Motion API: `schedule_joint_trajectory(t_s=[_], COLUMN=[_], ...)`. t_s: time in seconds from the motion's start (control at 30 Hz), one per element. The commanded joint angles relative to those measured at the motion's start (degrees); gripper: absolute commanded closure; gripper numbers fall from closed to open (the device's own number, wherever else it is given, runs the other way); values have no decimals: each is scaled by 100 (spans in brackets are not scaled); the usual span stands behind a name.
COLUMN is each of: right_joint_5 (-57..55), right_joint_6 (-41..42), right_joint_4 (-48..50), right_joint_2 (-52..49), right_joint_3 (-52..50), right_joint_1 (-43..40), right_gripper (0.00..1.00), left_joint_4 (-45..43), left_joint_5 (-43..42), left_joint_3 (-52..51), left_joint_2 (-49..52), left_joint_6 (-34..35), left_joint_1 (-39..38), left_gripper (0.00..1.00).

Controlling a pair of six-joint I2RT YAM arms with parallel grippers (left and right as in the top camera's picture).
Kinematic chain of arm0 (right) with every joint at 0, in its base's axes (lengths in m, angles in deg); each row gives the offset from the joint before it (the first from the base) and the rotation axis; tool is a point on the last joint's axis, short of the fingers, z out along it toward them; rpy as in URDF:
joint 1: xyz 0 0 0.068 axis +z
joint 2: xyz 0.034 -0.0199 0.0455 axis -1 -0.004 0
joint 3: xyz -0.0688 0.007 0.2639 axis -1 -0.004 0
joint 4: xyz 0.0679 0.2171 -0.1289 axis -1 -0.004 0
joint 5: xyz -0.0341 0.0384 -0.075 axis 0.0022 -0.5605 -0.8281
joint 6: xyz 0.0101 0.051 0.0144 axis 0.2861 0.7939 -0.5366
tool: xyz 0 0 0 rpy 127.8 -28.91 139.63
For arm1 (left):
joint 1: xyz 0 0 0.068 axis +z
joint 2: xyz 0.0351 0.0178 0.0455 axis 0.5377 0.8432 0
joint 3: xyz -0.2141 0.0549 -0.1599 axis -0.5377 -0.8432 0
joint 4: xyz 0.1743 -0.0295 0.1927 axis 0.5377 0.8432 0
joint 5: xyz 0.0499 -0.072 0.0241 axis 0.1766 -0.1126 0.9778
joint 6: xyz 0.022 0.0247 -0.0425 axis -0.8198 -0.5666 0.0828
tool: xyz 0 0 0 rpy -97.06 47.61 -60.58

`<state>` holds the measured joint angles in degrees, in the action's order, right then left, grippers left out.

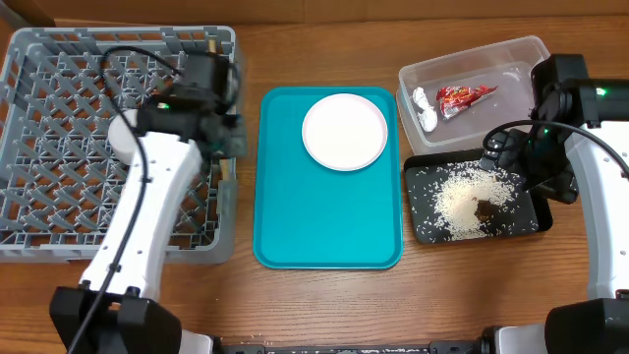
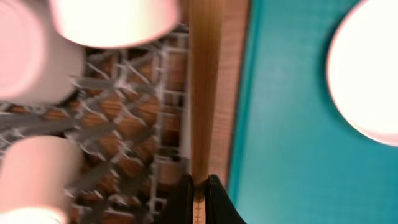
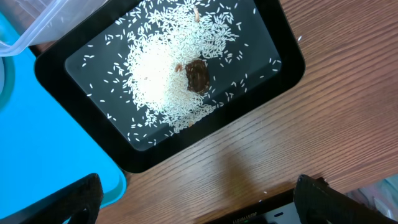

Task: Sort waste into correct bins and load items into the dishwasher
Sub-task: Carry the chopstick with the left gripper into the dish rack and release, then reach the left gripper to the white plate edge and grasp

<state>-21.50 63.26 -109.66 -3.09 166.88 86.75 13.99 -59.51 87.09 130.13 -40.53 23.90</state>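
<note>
My left gripper (image 2: pixel 200 186) is shut on the thin wooden stick (image 2: pixel 202 87), which runs straight away from the jaws along the right wall of the grey dishwasher rack (image 1: pixel 59 118). Overhead, this gripper (image 1: pixel 221 133) hangs over the rack's right edge. Blurred pale bowls or cups (image 2: pixel 112 22) stand in the rack. The white plate (image 1: pixel 344 131) lies on the teal tray (image 1: pixel 324 216). The clear tub (image 1: pixel 511 54) holds the red-and-white wrapper (image 1: pixel 464 96) and white tissue (image 1: pixel 425 108). The black tray (image 3: pixel 62 74) holds rice (image 3: pixel 155 74) and a brown scrap (image 3: pixel 197 76). My right gripper (image 3: pixel 199 199) is open and empty above bare wood beside it.
The teal tray lies between the rack and the two bins. My left arm covers part of the rack and a white item (image 1: pixel 123 133) in it. Arm bases stand along the table's front edge.
</note>
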Motion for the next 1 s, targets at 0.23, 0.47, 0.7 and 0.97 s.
schedule_joint_trajectory(t_s=[0.23, 0.47, 0.7, 0.97], right_joint_5=[-17, -20, -17, -17], right_joint_6=[26, 24, 24, 26], right_joint_4=[24, 26, 28, 48], right_joint_2=[85, 85, 85, 85], right_joint_3=[144, 144, 144, 144], right_joint_1=[-26, -26, -26, -26], right_gripper=[0, 0, 0, 0], left_joint_4=[-181, -101, -7, -455], left_joint_5=[-83, -284, -1847, -1829], left_joint_3=[24, 151, 881, 914], left_joint_2=[809, 824, 546, 713], left_joint_6=[-723, -723, -802, -1539], left_joint_1=[546, 599, 424, -848], left_gripper=[92, 55, 41, 37])
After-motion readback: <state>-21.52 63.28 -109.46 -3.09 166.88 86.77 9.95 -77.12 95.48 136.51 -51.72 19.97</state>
